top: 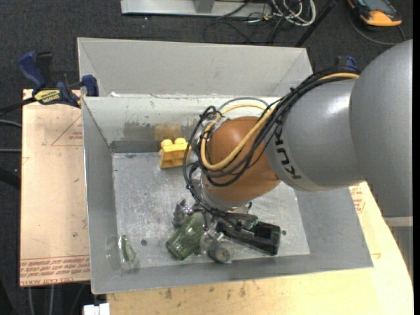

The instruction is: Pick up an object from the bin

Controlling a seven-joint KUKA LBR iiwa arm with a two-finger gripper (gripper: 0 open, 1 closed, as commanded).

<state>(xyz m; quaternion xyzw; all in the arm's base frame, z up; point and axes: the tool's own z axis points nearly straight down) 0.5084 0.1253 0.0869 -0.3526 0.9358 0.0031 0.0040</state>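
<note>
My gripper [207, 222] hangs below the orange cover, low over the front middle of the bin. Directly under it lies a green translucent bottle-like piece [185, 239], tilted toward the front left and touching the gripper's lower end. A small grey round part [221, 252] sits just to the right of the green piece. A black elongated tool [260, 236] lies to the gripper's right on the bin floor. Whether anything is gripped is hidden by the gripper's body.
A yellow toy brick [173, 152] rests against the back wall, left of the arm. A clear plastic piece with a green streak [122, 249] lies in the front left corner. The arm and its cables cover the bin's right half.
</note>
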